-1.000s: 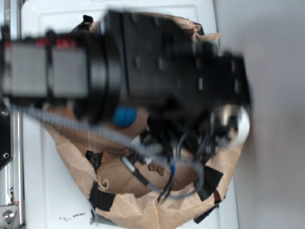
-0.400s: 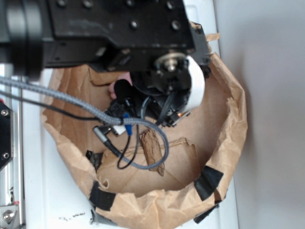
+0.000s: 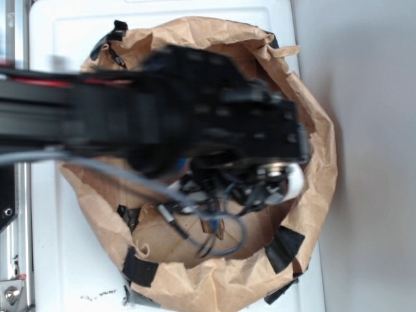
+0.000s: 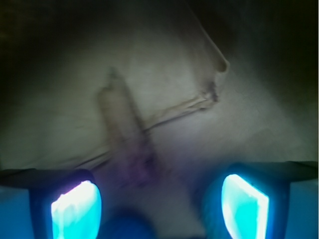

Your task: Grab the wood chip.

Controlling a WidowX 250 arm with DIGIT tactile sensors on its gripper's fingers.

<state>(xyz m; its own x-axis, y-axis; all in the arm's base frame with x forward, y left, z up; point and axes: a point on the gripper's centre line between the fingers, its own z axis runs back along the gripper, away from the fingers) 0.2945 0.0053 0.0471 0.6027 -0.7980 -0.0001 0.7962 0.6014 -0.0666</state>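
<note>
Wrist view, blurry and dim: gripper (image 4: 159,201) has its two fingers spread apart, the glowing cyan pads (image 4: 76,209) sitting at bottom left and bottom right of frame with a wide gap between them and nothing held. Wood chip (image 4: 127,137) lies flat on the crumpled paper floor (image 4: 249,124), an elongated brownish piece running from upper left down toward the gap between the fingers, its lower end near the gap but not touching either pad as far as the blur allows. A pale paper crease (image 4: 182,107) crosses under or beside the chip, can't tell which. A raised paper flap edge (image 4: 214,52) sits upper right. Exterior view: black arm (image 3: 195,120), motion-blurred, reaches in from the left over a brown paper bag (image 3: 318,162) rolled open into a bowl shape, black tape patches (image 3: 283,250) on its rim. Bag sits on a white worktop (image 3: 65,273). Grey braided cable (image 3: 97,172) and thinner wires hang under the arm into the bag. Chip itself is partly hidden in this view by the arm and wiring, its lower end showing; gripper fingers also not visible here.
</note>
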